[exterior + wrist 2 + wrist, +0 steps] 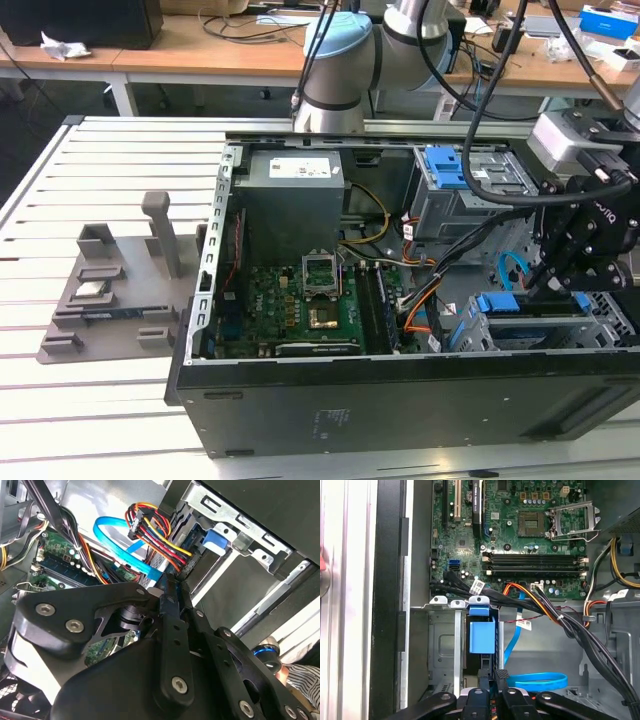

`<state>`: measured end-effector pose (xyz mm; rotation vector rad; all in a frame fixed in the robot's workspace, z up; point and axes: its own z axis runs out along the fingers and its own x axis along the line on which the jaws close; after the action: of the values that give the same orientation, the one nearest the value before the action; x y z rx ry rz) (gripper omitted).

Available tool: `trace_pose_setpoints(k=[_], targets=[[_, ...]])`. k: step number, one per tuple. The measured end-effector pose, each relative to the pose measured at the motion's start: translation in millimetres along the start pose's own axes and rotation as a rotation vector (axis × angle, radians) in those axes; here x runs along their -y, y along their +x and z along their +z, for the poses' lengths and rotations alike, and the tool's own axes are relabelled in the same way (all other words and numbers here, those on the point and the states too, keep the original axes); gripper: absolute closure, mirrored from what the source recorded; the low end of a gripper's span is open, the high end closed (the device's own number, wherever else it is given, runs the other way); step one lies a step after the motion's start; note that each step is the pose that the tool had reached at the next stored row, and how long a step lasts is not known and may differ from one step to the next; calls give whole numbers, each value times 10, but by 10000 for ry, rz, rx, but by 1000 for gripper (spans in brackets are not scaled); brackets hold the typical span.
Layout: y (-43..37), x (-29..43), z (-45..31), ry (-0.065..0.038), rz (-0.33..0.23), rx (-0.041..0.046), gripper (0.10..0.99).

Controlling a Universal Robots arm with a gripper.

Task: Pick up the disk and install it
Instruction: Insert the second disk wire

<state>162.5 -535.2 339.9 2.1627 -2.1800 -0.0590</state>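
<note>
Hovered over the grey drive cage (pixel 445 645) inside the open computer case (pixel 400 400). Gripper (pixel 490 687) fingers pressed together, clamping the blue-framed disk (pixel 482 635).

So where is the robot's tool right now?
In the exterior view the tool is on the right, inside the open computer case, just above the grey drive cage and beside a looped blue cable.

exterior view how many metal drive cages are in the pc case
2. The far cage sits against the back wall of the case. The near cage sits by the front wall, at the exterior view's right. Cables may hide more.
</note>
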Motion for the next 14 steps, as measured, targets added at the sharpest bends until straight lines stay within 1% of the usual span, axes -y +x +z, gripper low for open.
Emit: trace_pose_setpoints(k=[4,5,6,9,12,13,14], targets=[[0,0,3,1,-1,4,914],[0,0,-2,0,0,2,851],[-1,-5,-67,0,0,1,851],[-36,-15,-186,0,-1,1,851],[-77,-23,-283,0,0,2,863],[-83,-25,-314,1,0,2,980],[-88,-29,-369,0,0,1,980]])
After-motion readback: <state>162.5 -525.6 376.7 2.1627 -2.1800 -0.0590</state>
